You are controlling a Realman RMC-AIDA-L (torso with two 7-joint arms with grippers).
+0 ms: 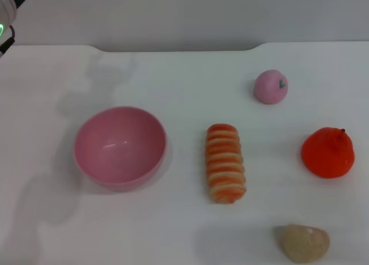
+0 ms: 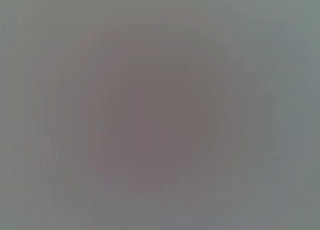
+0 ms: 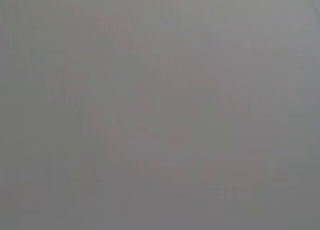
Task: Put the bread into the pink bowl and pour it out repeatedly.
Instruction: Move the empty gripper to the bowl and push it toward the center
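On table: pink bowl [image 1: 120,146] holds nothing | bread [image 1: 225,162] beside it

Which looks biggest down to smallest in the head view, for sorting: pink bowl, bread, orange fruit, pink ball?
1. pink bowl
2. bread
3. orange fruit
4. pink ball, though it lies farthest away.

We seem to face a lab test bench: a bare white table [image 1: 173,230] against a plain grey wall [image 1: 190,14], with only toy food props on it, like a bread [image 1: 225,163] and a fruit [image 1: 328,152].
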